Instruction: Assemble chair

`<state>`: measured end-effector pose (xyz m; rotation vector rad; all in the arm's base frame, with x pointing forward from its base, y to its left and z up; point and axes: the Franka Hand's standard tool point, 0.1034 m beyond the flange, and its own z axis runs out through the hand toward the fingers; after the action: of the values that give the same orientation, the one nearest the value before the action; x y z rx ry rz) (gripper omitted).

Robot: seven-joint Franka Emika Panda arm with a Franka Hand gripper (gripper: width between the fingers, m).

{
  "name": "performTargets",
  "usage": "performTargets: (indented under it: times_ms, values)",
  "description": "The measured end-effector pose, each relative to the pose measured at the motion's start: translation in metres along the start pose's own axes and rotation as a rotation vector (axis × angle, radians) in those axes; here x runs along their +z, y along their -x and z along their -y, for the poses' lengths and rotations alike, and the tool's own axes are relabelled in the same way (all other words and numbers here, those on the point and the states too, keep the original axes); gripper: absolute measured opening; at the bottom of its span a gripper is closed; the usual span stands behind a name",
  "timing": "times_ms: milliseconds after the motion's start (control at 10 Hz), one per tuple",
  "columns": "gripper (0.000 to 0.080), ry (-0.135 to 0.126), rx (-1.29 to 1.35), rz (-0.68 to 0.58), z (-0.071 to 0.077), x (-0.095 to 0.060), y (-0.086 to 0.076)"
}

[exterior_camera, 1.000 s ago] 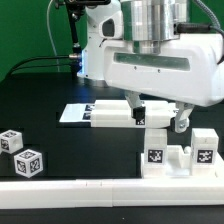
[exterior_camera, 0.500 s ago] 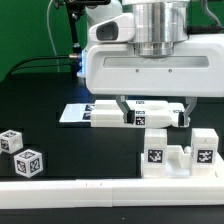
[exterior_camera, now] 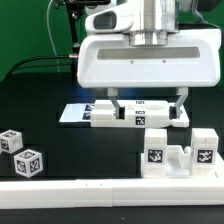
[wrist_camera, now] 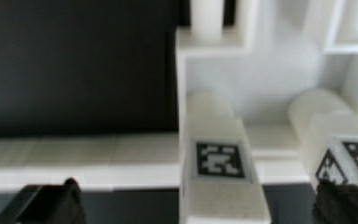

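The chair is in loose white tagged pieces. A long low white piece (exterior_camera: 105, 117) lies mid-table, and my gripper (exterior_camera: 149, 107) hangs in front of it, open and not touching it. In the wrist view the gripper (wrist_camera: 208, 203) shows two dark fingertips (wrist_camera: 51, 200) far apart. A white bar with a tag (wrist_camera: 218, 160) runs between them, and a second tagged bar (wrist_camera: 345, 150) lies beside it. Two small tagged cubes (exterior_camera: 20, 150) sit at the exterior view's left. A pegged block assembly (exterior_camera: 180, 152) stands at the right front.
The long white border rail (exterior_camera: 110, 190) runs along the front edge of the black table. The marker board (exterior_camera: 72, 113) lies flat just left of the long piece. The arm's big white body fills the upper middle of the exterior view.
The wrist has turned from a slanted pose to square-on. The fingers now hang in front of the long white piece. The jaws stay wide and no piece has moved.
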<state>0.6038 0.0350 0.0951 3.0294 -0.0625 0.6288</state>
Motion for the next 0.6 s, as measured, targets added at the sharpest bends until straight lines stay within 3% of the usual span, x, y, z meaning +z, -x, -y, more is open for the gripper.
performTargets:
  times_ms: [300,500,600]
  values:
    - [0.0649,0.053,-0.002,-0.197,-0.007,0.014,0.005]
    - [0.0649,0.044,0.032,-0.201,-0.007,0.035,0.013]
    - [0.0649,0.034,0.027,-0.179,0.001,0.045,0.021]
